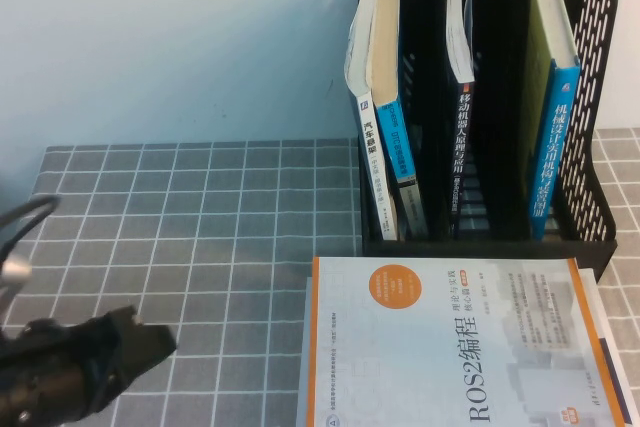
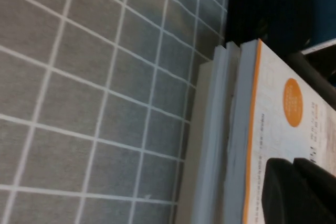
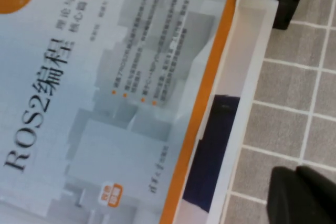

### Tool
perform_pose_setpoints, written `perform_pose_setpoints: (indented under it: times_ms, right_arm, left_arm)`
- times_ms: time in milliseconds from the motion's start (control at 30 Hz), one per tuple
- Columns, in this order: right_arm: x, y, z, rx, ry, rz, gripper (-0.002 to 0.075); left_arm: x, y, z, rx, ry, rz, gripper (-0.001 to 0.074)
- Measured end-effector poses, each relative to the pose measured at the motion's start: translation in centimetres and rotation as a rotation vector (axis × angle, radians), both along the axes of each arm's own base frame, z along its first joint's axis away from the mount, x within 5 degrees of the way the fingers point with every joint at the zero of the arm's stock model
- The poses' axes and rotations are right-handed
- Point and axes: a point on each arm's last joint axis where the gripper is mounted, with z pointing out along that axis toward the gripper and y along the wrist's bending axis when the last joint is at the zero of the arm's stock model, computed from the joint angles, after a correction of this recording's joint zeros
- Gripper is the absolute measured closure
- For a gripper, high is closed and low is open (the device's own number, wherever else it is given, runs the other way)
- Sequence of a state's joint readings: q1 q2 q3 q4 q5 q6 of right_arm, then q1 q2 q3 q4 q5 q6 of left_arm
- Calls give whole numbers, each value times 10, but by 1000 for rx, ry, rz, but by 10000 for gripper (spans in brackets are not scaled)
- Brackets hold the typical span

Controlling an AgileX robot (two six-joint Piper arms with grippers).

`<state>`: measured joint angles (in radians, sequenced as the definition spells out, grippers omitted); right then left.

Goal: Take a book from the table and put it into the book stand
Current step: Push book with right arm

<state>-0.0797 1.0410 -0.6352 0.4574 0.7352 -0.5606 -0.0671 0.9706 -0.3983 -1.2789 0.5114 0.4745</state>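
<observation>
A white book with an orange edge, titled ROS2 (image 1: 450, 347), lies flat on top of a small stack at the table's front right, just in front of the black book stand (image 1: 600, 97). It also shows in the left wrist view (image 2: 283, 129) and the right wrist view (image 3: 105, 93). My left gripper (image 1: 145, 342) is shut and empty, low at the front left, well left of the stack; its tips show in the left wrist view (image 2: 299, 182). My right gripper (image 3: 302, 195) is shut and empty over the tiles just right of the stack; it is out of the high view.
The stand's three slots hold upright books: two on the left (image 1: 375, 97), one in the middle (image 1: 460, 97), a blue one on the right (image 1: 555, 127). More books (image 3: 252, 51) lie under the ROS2 book. Grey tiled mat (image 1: 200, 227) spreads to the left.
</observation>
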Motion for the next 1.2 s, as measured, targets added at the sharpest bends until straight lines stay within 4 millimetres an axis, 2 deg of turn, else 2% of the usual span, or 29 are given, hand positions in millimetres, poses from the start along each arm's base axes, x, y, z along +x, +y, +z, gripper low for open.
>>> perform_pose_setpoints:
  times_ms: [200, 300, 367, 433, 633, 733, 967, 1200]
  right_arm:
    - [33, -1, -34, 44, 83, -18, 729]
    - [43, 3, -49, 100, 126, 1, 729]
    - [49, 6, -56, 138, 140, 8, 729]
    - [53, 7, -63, 159, 160, 11, 729]
    - [58, 15, -76, 190, 200, 23, 729]
    - [59, 28, -77, 168, 189, 70, 729]
    - [57, 69, -74, 183, 144, 151, 729]
    - [57, 75, -73, 185, 117, 162, 729]
  left_arm:
    - [24, -13, -15, -135, 21, -81, 738]
    - [29, -17, -22, -158, 26, -131, 733]
    - [31, -19, -27, -168, 42, -156, 704]
    - [33, -21, -31, -181, 63, -177, 633]
    - [41, -26, -34, -224, 77, -242, 288]
    - [44, -27, -34, -234, 80, -252, 213]
    - [48, -27, -38, -233, 102, -237, 185]
    - [60, -7, -55, -194, 136, -144, 184]
